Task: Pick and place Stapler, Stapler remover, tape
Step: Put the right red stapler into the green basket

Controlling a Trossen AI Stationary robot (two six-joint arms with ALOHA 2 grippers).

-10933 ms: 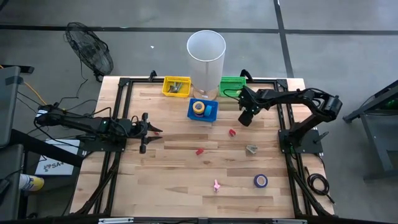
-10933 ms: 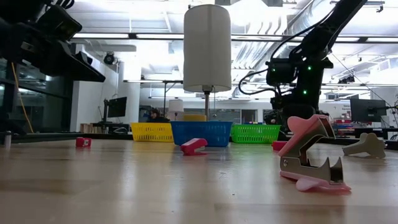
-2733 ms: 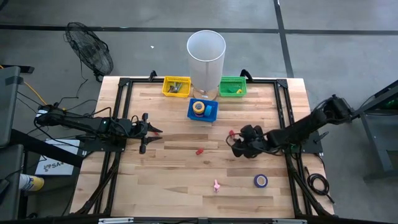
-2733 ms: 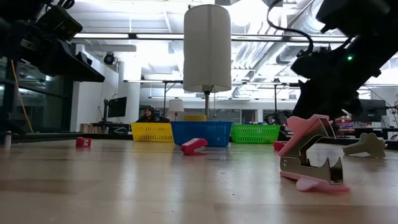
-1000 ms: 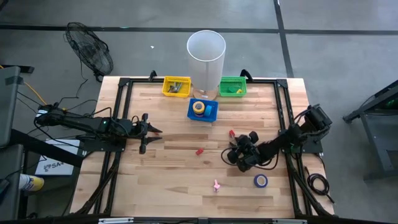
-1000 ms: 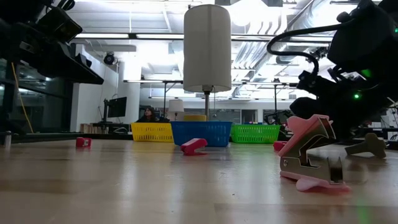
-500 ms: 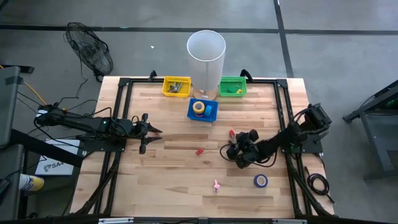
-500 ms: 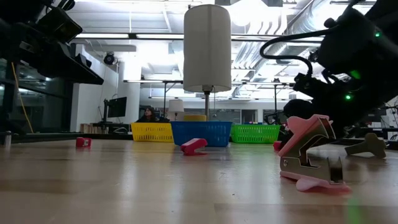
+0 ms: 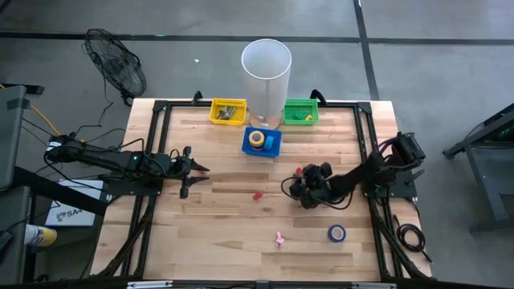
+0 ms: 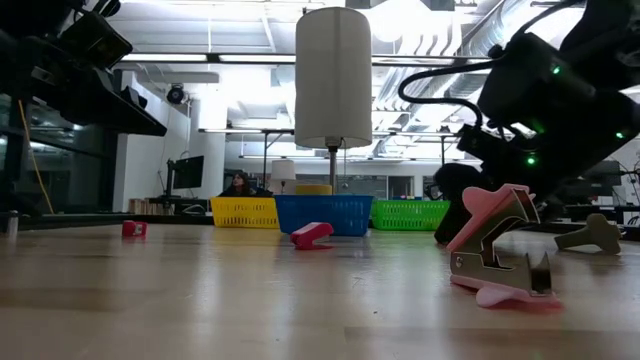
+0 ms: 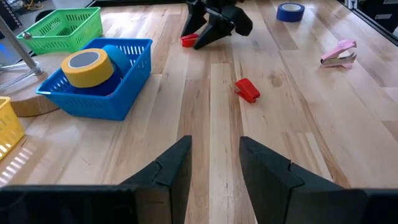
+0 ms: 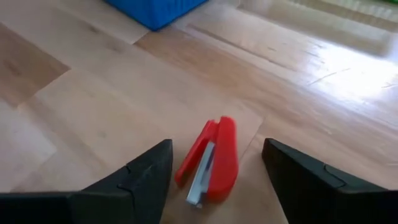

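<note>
One red stapler [image 12: 210, 163] lies flat on the worktop [image 9: 217, 225], right between the spread fingers of the right claw [image 12: 214, 171] — both wrist views show it; overhead the arm partly hides it. Left claw [image 9: 195, 169] hovers part-open, empty, well apart.

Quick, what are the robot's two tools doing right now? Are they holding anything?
Left tool: open, holding nothing, waiting at the table's left side.
Right tool: open, holding nothing, straddling a red stapler that lies on the table.
</note>
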